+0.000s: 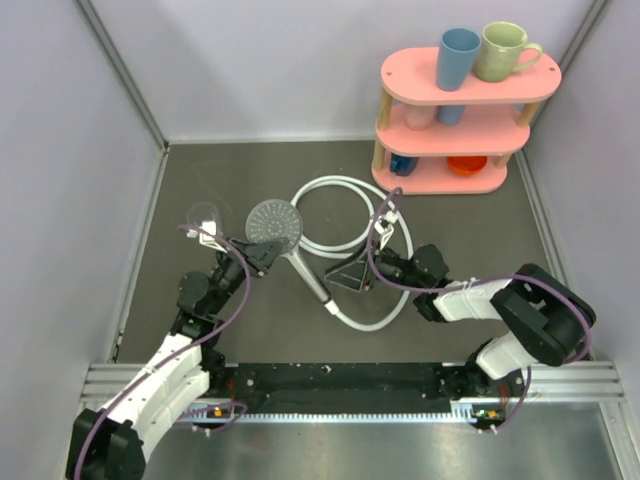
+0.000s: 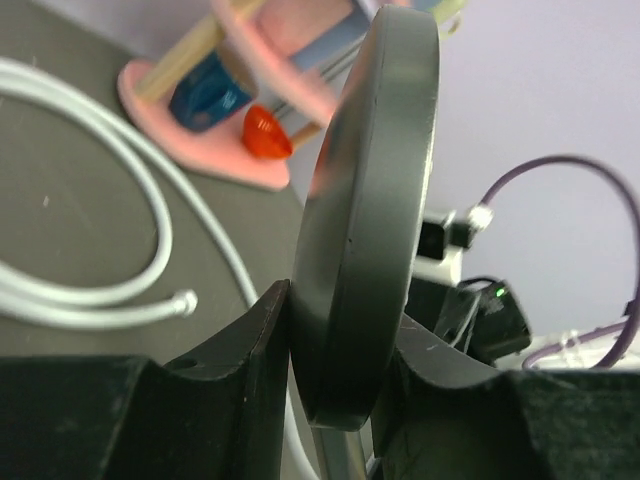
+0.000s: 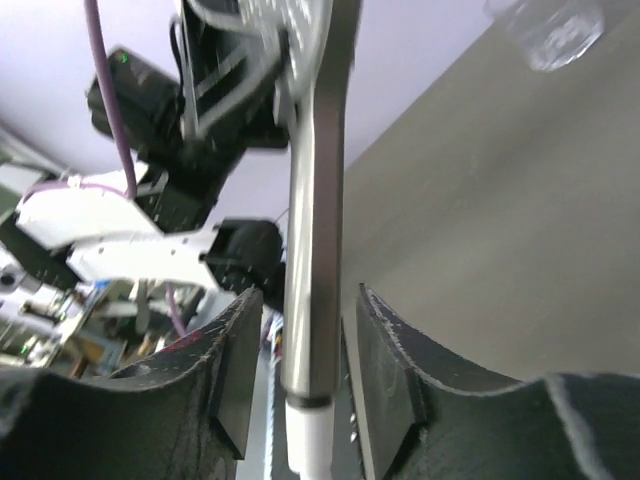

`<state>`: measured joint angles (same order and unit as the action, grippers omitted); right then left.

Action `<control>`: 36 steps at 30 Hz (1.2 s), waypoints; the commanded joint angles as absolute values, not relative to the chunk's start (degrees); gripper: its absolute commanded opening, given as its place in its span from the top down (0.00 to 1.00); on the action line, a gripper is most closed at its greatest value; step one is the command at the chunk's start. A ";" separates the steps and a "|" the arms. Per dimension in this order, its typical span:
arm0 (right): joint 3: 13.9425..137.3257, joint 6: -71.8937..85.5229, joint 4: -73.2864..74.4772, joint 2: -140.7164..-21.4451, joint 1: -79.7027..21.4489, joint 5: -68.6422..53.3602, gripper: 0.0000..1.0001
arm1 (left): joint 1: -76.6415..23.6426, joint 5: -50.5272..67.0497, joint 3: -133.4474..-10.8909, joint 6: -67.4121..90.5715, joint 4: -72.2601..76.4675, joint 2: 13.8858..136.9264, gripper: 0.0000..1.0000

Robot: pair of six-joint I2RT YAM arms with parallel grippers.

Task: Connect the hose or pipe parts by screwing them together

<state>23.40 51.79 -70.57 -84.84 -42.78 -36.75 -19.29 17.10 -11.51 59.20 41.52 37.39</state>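
- The left claw [image 2: 345,345] is clamped on the rim of the dark grey shower head [image 2: 375,180]. Its 2 fingers press the round disc from both sides and hold it on edge.
- The right claw [image 3: 310,375] stands narrowly parted just short of the lower end of the shower head's handle [image 3: 315,230]. The handle is not yet between its 2 fingers.
- The shower head sits between the 2 claws over the desk [image 1: 250,330], with its perforated face at the left claw and its handle slanting toward the right claw.
- A white end of the hose [image 1: 345,180] meets the bottom of the shower head's handle; I cannot tell whether it is threaded in.
- The rest of the hose lies in loops on the desk just to the right of the shower head, and 1 metal end fitting [image 2: 186,300] lies free.
- A clear cup [image 1: 203,215] stands just left of the shower head's face.
- A pink shelf [image 1: 410,78] stands well apart from the shower head, beyond the hose loops. It carries a blue mug [image 1: 458,55] and a green mug [image 1: 505,50] on top.
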 commanded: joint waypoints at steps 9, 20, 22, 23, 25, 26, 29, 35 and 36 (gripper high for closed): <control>23.47 40.48 -78.26 -79.12 -39.73 -27.79 0.52 | -20.48 7.94 -16.52 55.90 16.65 32.88 1.00; 24.89 -13.34 -32.52 -56.97 -61.08 9.65 0.16 | -20.57 -7.20 -23.81 62.05 -7.19 31.72 1.00; 23.56 -15.20 -33.66 -55.64 -64.41 11.15 0.11 | -20.57 -8.08 -26.61 63.80 -12.36 32.78 1.00; 22.86 -17.29 -33.84 -55.37 -65.38 12.90 0.11 | -20.57 -8.17 -27.41 64.24 -13.78 33.57 1.00; 23.29 -19.59 -31.92 -56.60 -68.72 14.67 0.12 | -20.57 -8.17 -29.08 65.47 -16.07 33.92 1.00; 24.77 -20.73 -30.77 -57.47 -69.95 16.68 0.12 | -20.57 -8.35 -29.18 65.74 -16.00 34.01 1.00; 28.89 -27.05 -25.06 -62.30 -74.70 21.77 0.15 | -20.57 -9.57 -29.71 66.97 -16.87 34.10 1.00; 32.87 -30.23 -25.13 -70.66 -80.68 28.11 0.20 | -20.57 -11.25 -31.46 67.59 -19.42 33.40 1.00; 33.13 -30.32 -25.48 -71.62 -80.94 28.12 0.21 | -20.57 -11.51 -31.73 67.76 -19.86 33.40 1.00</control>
